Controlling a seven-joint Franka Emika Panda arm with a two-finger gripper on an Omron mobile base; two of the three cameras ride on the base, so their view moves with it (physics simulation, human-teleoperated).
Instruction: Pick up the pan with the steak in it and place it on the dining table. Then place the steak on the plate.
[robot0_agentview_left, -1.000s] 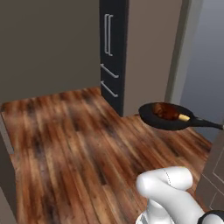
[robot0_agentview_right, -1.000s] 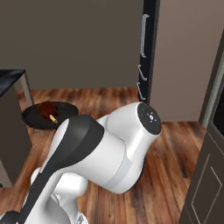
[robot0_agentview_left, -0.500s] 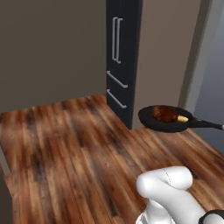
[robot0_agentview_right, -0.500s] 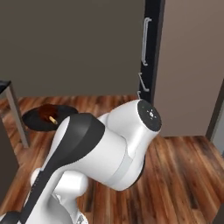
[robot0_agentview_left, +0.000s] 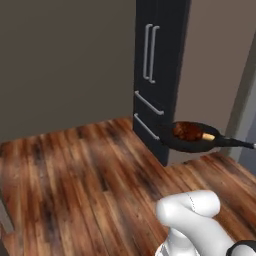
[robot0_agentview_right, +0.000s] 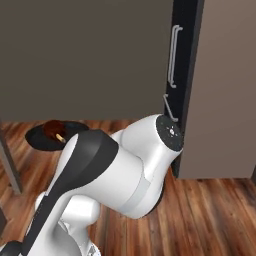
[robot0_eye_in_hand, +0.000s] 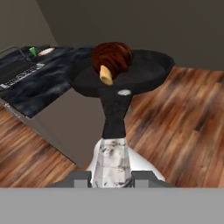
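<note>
My gripper (robot0_eye_in_hand: 112, 175) clamps the pan (robot0_eye_in_hand: 120, 72) handle at frame bottom; any tilt could roll the steak (robot0_eye_in_hand: 111, 57) out.

The pan (robot0_eye_in_hand: 131, 72) looks matt black with a worn silvery metal handle tip, the steak (robot0_eye_in_hand: 111, 57) rough and reddish-brown with a smooth tan bone end, the dining table (robot0_eye_in_hand: 33, 85) glossy black marble veined white, and the floor (robot0_agentview_left: 85, 175) dark, streaky polished wood planks.

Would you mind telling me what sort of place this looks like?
Most likely a home kitchen: a tall dark fridge, a wooden floor, and a pan holding a steak.
</note>
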